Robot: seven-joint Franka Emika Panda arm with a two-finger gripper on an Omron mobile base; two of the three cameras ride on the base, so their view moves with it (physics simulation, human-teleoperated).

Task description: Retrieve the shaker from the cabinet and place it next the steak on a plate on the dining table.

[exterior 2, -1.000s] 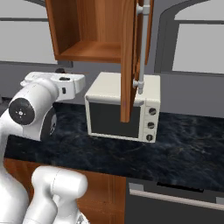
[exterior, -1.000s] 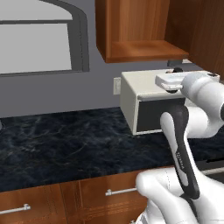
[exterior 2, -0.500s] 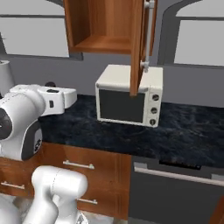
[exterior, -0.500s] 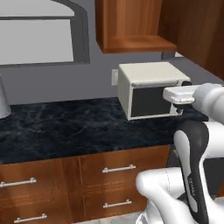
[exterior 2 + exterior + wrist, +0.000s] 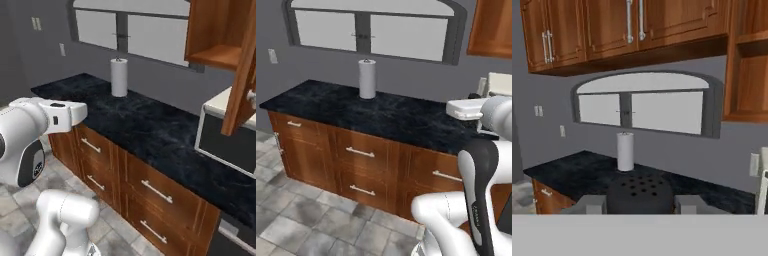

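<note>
I see the shaker (image 5: pixel 640 192) pinched between my jaws, its holed black top facing up. Below the arched window, a black marble counter (image 5: pixel 386 117) carries a paper towel roll (image 5: pixel 367 79); the open cabinet (image 5: pixel 220 35) hangs to the window's right.

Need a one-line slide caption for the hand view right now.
Claw shut on the black shaker, facing a paper towel roll on the black counter beneath an arched window.
</note>
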